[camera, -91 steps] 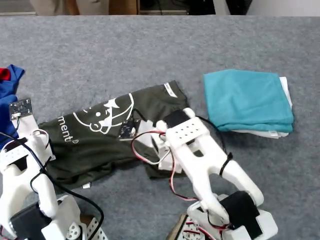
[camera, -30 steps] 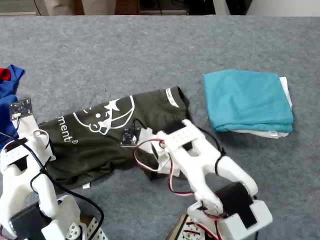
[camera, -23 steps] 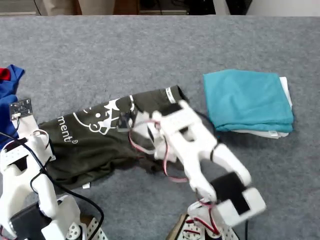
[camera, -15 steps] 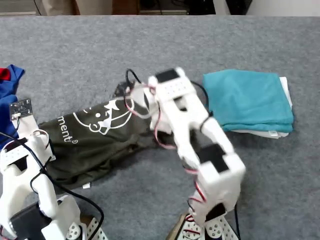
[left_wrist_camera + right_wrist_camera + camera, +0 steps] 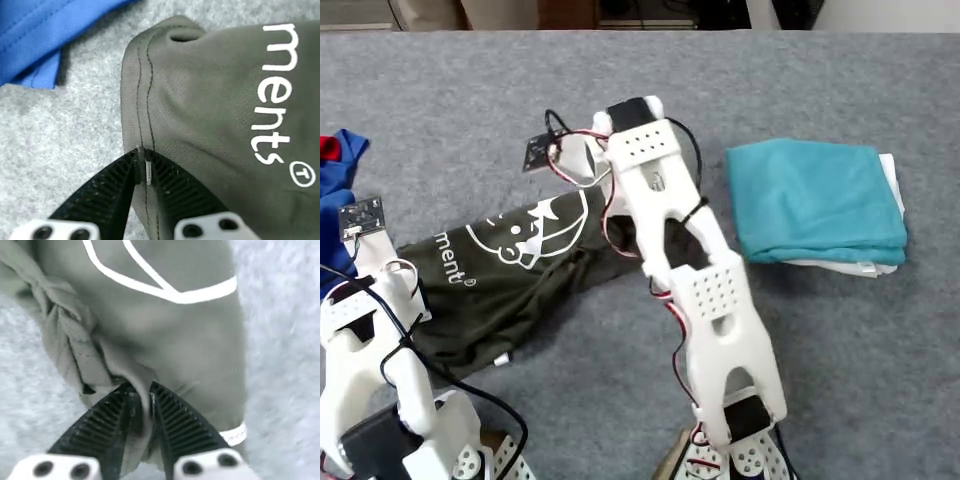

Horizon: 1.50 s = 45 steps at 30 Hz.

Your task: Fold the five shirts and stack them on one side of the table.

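A dark olive shirt (image 5: 510,270) with white print lies crumpled at the left middle of the grey table. My right gripper (image 5: 600,185) is shut on a bunched fold of it (image 5: 165,325), with cloth pinched between the jaws (image 5: 141,400); that arm stretches far out over the shirt's right end. My left gripper (image 5: 142,162) is shut on the stitched hem of the olive shirt (image 5: 215,100), at its left edge (image 5: 408,268). A folded teal shirt (image 5: 815,200) lies on a folded white one (image 5: 890,170) at the right.
A blue shirt (image 5: 335,190) with a red patch lies bunched at the table's left edge, close to the left arm, and shows beside the hem (image 5: 45,30). Bare grey tabletop (image 5: 470,90) runs along the back and in front of the teal stack.
My right arm has swung from the front of the table out toward the back, dragging the olive shirt's right end with it. The shirt now lies narrower. The left arm has kept still.
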Motion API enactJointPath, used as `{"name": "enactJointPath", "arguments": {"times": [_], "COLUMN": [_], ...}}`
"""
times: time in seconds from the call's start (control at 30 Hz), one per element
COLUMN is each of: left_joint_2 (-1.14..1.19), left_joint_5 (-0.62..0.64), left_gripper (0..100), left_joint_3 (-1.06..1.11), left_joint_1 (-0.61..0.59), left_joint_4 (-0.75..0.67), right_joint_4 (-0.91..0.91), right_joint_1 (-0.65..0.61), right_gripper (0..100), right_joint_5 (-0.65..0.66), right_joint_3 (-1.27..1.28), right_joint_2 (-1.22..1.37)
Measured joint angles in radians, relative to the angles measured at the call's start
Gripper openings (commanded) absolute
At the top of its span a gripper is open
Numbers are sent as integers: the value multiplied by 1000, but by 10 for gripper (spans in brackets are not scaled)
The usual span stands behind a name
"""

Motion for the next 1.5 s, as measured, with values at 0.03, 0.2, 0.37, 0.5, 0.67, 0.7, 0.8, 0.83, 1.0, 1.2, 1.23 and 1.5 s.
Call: {"name": "enactJointPath", "arguments": {"times": [0.03,0.2,0.37,0.5,0.67,0.7,0.8,0.83,1.0,1.2,1.23,1.5], "left_joint_2": [0,0,0,0,0,0,0,0,0,0,0,0], "left_joint_5": [0,0,0,0,0,0,0,0,0,0,0,0], "left_gripper": [19,19,19,19,19,19,19,19,19,19,19,19], "left_joint_3": [0,0,0,0,0,0,0,0,0,0,0,0], "left_joint_1": [0,0,0,0,0,0,0,0,0,0,0,0], "left_joint_4": [0,0,0,0,0,0,0,0,0,0,0,0], "right_joint_4": [0,0,2,2,2,2,2,2,-89,-301,-336,-282], "right_joint_1": [-3,-9,-8,-8,-8,-8,-8,-8,-40,-124,-126,-129], "right_gripper": [110,369,201,13,5,5,5,5,5,5,5,5], "right_joint_5": [6,14,-3,-61,-130,-140,-163,-169,-176,-224,-227,-230], "right_joint_3": [-28,-169,-281,-245,-17,40,189,224,304,304,304,141], "right_joint_2": [11,23,23,5,-130,-160,-224,-238,-250,-144,-120,-20]}}
